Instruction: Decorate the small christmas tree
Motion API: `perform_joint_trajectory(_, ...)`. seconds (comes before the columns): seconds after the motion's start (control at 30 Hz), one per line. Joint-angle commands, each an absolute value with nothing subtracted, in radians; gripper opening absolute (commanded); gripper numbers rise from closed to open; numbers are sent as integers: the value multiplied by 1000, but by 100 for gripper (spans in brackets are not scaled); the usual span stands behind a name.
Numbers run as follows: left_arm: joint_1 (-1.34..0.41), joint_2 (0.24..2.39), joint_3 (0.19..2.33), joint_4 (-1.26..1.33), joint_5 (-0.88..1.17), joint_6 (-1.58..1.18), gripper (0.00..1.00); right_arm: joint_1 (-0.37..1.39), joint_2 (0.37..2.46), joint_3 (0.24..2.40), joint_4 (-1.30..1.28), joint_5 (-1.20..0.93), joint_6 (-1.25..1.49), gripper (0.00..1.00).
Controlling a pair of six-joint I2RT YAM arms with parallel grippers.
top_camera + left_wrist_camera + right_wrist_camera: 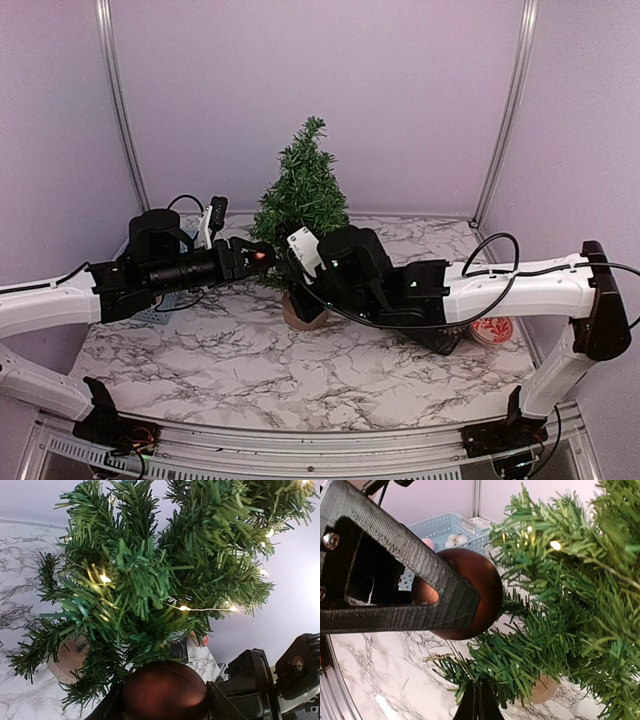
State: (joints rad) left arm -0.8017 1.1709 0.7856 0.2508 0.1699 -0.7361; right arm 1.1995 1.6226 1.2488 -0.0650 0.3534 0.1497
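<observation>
The small christmas tree (300, 195) stands mid-table on its round wooden base (542, 690), with small lit lights (104, 578) on a thin wire among the branches. A dark red ball ornament (165, 690) sits against the tree's lower left branches, with my left gripper (258, 255) shut on it. A thin gold string (457, 662) runs down from the ball (482, 587) into my right gripper (480, 700). That gripper is shut on the string just under the lowest branches. In the top view the right gripper (285, 264) is plainly visible in front of the tree.
A blue basket (445, 530) with small ornaments stands behind the left gripper and is largely hidden under the left arm in the top view. A round red-and-white item (492, 328) lies at the right, beside the right arm. Purple walls close the back and sides.
</observation>
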Motion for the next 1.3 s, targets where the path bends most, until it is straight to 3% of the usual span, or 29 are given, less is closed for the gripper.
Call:
perform_joint_trajectory(0.0,-791,1205,827,248,124,-706,39,1184,1625,1283,-144,449,174,0)
perform_joint_trajectory(0.5,-803,1120,812,262,167,-655,40,1201,1532,1226,-81,401,167,0)
perform_joint_trajectory(1.27,-804,1205,843,261,71,-658,41,1184,1653,1354,-172,432,149,0)
